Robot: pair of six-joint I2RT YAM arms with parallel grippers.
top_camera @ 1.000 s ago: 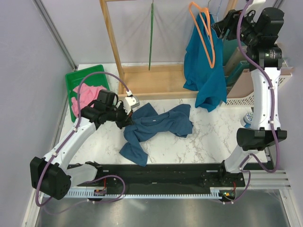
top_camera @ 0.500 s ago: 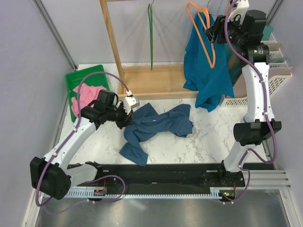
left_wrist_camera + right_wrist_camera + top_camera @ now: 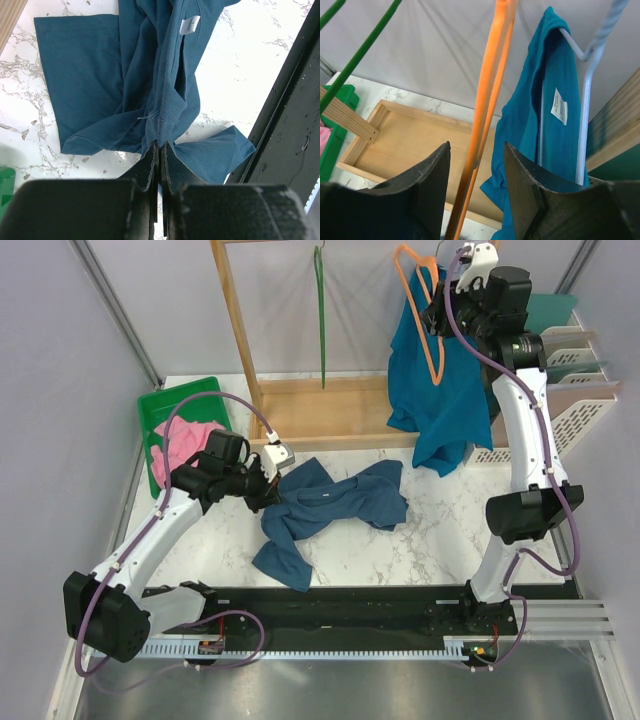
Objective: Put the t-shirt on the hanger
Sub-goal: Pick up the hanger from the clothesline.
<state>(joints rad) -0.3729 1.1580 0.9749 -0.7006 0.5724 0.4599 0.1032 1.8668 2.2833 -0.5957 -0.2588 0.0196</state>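
hanger may twist away, t-shirt may slip from a thin pinch

from above, the t-shirt [image 3: 330, 505] lies crumpled on the table [image 3: 440, 540], with the left gripper [image 3: 268, 486] at its left edge. the orange hanger [image 3: 425, 325] hangs high at the back, right against a teal shirt [image 3: 435, 400], and the right gripper [image 3: 440, 312] is up beside it.

the left wrist view shows the jaws pressed together on a narrow fold of the t-shirt. most of the cloth rests on the table, so a lift could drag that small pinch free.

the right wrist view shows the fingers [image 3: 437, 170] apart with the hanger's bar running between them, apparently touching neither. an off-centre close could make the thin bar twist or swing out. pulling it away could also snag the teal shirt or the white hanger [image 3: 585, 115] just beside it.
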